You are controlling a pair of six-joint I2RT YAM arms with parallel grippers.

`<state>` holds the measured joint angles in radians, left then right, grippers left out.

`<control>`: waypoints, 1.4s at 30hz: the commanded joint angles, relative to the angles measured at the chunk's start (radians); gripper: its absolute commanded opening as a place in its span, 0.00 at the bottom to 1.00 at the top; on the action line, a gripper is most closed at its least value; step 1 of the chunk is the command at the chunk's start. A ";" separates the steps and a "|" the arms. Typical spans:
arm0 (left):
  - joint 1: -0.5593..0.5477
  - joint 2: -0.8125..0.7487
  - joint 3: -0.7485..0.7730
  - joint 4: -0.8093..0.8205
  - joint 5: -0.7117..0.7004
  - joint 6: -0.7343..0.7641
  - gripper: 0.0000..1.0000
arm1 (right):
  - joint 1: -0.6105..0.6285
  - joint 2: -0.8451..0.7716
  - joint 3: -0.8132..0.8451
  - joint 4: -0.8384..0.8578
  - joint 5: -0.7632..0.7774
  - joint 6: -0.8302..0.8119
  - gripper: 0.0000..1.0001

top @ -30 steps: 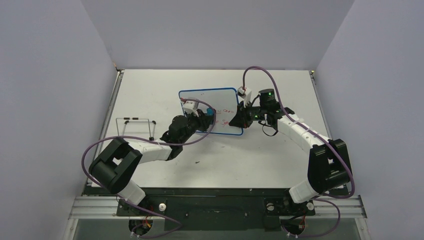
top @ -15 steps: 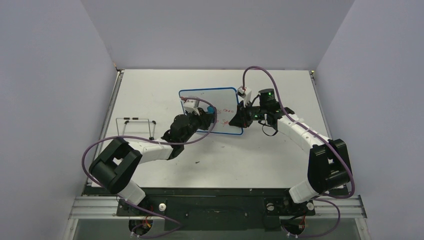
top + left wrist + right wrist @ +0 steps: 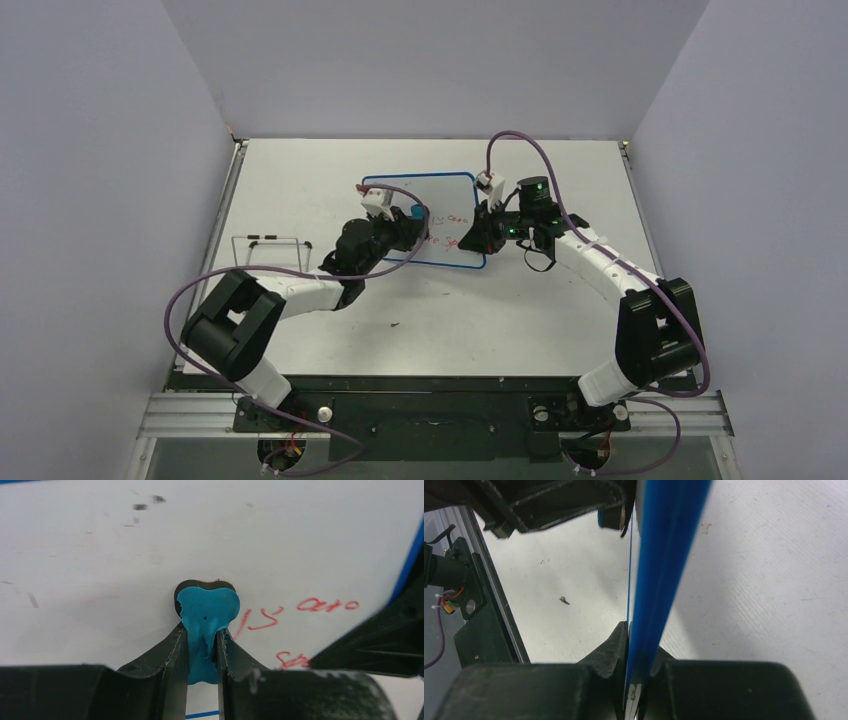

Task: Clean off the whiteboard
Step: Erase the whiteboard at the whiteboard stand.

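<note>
The whiteboard [image 3: 440,200], white with a thin blue rim, is held tilted over the middle of the table. Red handwriting [image 3: 455,222] remains on its right part. My right gripper [image 3: 482,232] is shut on the board's right edge; in the right wrist view the blue rim [image 3: 664,555] runs up from between the jaws of that gripper [image 3: 639,640]. My left gripper [image 3: 202,632] is shut on a blue eraser [image 3: 207,612], whose black pad presses on the board's face [image 3: 100,555] just left of the red writing [image 3: 327,605]. From above, the eraser [image 3: 416,212] sits mid-board.
A thin wire stand [image 3: 270,245] rises on the table's left side. A small dark speck [image 3: 397,324] lies on the table in front of the board. Faint smudges [image 3: 147,502] mark the board's upper area. Grey walls enclose the table.
My left gripper has slid the eraser a little toward the far side and left across the board. The right gripper has stayed put, while the board's left end has shifted slightly toward the far side and right.
</note>
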<state>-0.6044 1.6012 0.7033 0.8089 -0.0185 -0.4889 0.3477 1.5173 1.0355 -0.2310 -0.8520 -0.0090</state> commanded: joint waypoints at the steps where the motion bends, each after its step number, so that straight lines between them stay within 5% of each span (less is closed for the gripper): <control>1: -0.094 0.038 0.050 0.036 0.146 0.060 0.00 | 0.057 0.006 0.014 -0.075 -0.108 -0.081 0.00; 7: -0.097 0.031 0.086 -0.045 0.166 0.053 0.00 | 0.057 0.008 0.014 -0.077 -0.107 -0.083 0.00; 14: 0.010 -0.031 0.161 -0.274 0.046 -0.057 0.00 | 0.058 0.008 0.015 -0.081 -0.102 -0.089 0.00; 21: 0.042 -0.025 0.217 -0.335 -0.026 -0.054 0.00 | 0.064 0.005 0.017 -0.083 -0.098 -0.091 0.00; 34: 0.088 -0.026 0.258 -0.471 0.047 -0.048 0.00 | 0.063 0.010 0.019 -0.087 -0.101 -0.096 0.00; 42: 0.098 -0.008 0.248 -0.417 0.164 -0.008 0.00 | 0.068 0.012 0.021 -0.087 -0.100 -0.095 0.00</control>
<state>-0.5205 1.5757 0.9283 0.3645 0.1268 -0.5377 0.3519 1.5192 1.0435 -0.2214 -0.8303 -0.0223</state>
